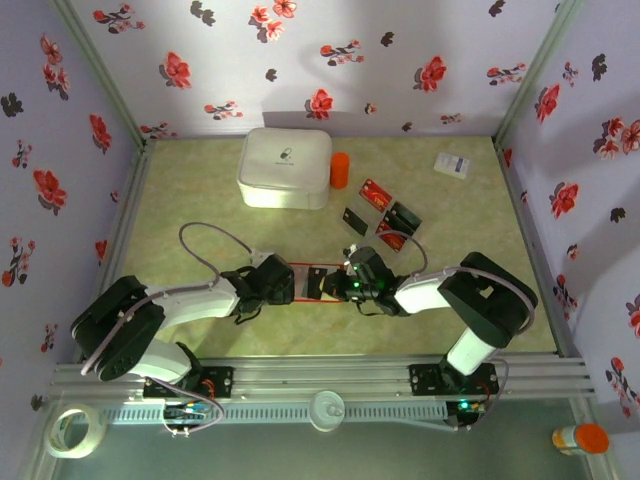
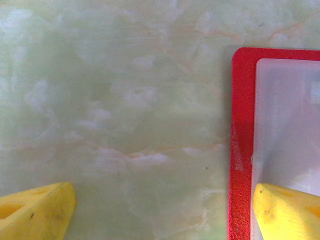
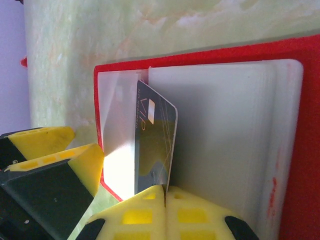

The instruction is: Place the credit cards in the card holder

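Plainly the right end effector [image 3: 165, 192] pinches a dark grey plastic card [image 3: 155, 135] lengthwise, aimed straight ahead into the sleeves of the open red wallet [image 3: 210, 50]; the spread left end effector [image 2: 160, 210] straddles its edge.

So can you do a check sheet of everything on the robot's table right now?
Surface: green marbled table, no spills seen.
Job's things: red card holder lies open between the arms; a dark card stands tilted at its clear pocket; loose cards lie further back, right of centre.
Clutter: big white box, orange cylinder, small white packet, all at the back.
Claws: left claw open, one fingertip over the holder's pale inside; right claw shut on the dark card.
Cables: grey cable loops out beside the left arm, off the cards.
Surroundings: flowered walls; tape roll and orange-capped bottle in front of the rail.
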Robot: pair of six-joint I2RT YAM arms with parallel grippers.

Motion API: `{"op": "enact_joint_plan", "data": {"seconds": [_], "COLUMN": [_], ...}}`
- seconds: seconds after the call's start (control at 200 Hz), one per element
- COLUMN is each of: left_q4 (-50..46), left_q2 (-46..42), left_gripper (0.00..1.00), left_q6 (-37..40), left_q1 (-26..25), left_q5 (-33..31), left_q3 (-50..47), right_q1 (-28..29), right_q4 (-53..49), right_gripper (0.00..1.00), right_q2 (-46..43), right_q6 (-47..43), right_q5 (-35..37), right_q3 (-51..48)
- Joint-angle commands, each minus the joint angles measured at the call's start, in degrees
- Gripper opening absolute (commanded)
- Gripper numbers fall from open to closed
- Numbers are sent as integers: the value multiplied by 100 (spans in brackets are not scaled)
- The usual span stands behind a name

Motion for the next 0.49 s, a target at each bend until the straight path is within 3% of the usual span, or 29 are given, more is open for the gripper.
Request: {"op": "enact_joint_plan", "data": {"seconds": [0.0, 0.47, 0.49], "left_q4": [-755, -734, -731], "left_q2": [154, 145, 145], "left_gripper": [92, 92, 92], "left_q6": [-167, -192, -192], "left_q1": [-30, -47, -47], "left_q5": [-57, -50, -49], "left_q3": [-200, -228, -225], "right_q1": [46, -109, -111], "right_q4": [-497, -935, -990], "right_gripper": [0, 0, 3], "right_q2": [168, 555, 560], "right_q6": [-136, -290, -320], "right_q5": [-102, -563, -591], "right_q3": [51, 464, 499]}}
